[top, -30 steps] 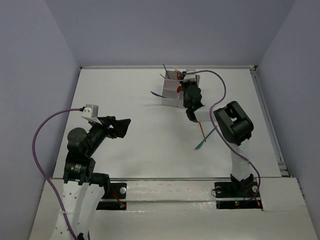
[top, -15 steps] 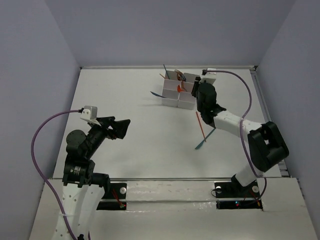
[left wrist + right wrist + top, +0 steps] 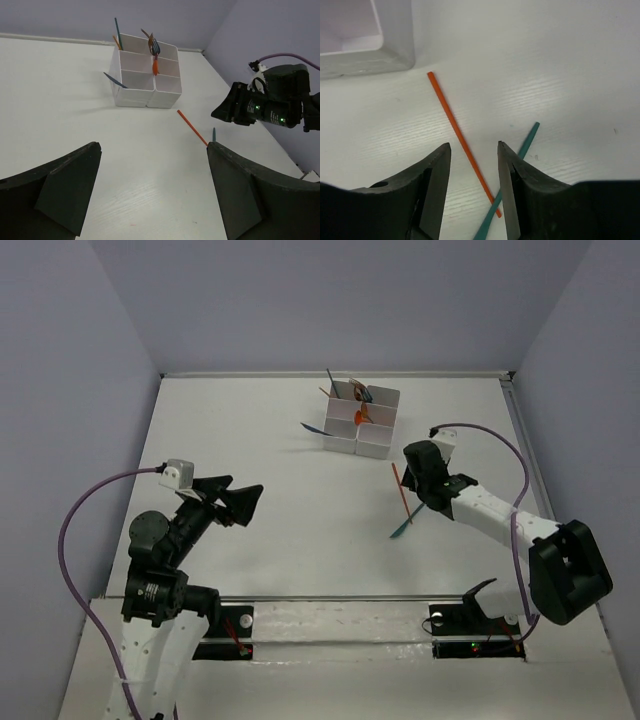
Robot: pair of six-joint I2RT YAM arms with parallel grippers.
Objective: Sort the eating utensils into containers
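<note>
Right wrist view looks down at a slant past the right gripper at an orange utensil lying flat on the table. Its far end points toward the nearest corner of the white compartment block without touching it. Its long axis runs on a slant, from that corner down between the jaws. The jaws stand parted with nothing held, one finger on each side of the stick, so closing them would pinch across its width. How far above the table they hang is hard to judge from here.

Just right of the stick lies a teal utensil, slanted the other way, and the two cross at their near ends under the right-hand finger. That crossing is the snag, since a low grasp there may catch both.

The left gripper sits well apart on the other side of the table, jaws spread wide and empty, so the right arm is plainly nearer.
</note>
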